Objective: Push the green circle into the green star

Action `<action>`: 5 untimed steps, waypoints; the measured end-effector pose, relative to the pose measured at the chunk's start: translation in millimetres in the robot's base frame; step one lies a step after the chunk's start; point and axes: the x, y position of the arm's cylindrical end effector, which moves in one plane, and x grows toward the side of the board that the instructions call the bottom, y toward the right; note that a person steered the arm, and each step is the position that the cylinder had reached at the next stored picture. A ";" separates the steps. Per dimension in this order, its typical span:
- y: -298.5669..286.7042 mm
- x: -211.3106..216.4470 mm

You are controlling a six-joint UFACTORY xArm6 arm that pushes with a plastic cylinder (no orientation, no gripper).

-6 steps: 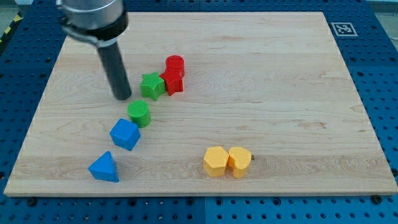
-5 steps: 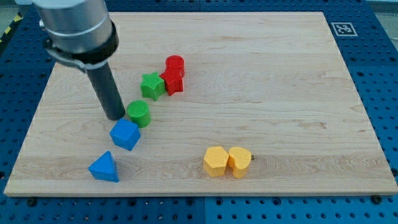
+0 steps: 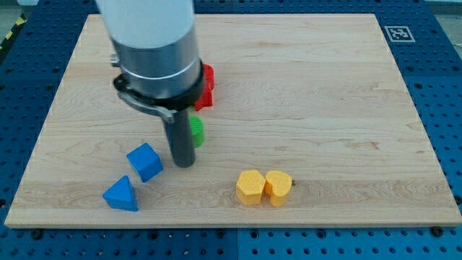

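The green circle (image 3: pixel 195 131) is peeking out at 1 o'clock of my tip (image 3: pixel 183 163), touching the rod. You cannot see the green star; the arm is hiding it, so contact is unconfirmed. There is no gripper here.

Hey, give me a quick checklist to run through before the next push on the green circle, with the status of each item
1. My tip on the board: ok, at the view's bottom of the green circle.
2. Tip touching the green circle: cannot tell, the rod covers its left part.
3. Green star in sight: not ok, hidden behind the arm.
4. Red blocks beyond the circle: cannot tell how close, mostly hidden.
5. Blue cube off the push line: ok, to the tip's left.
6. Yellow blocks clear: ok, far to the view's right.
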 end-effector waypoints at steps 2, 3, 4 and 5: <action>16.4 -23.5; 0.3 -47.3; -9.9 -59.6; 16.5 -60.5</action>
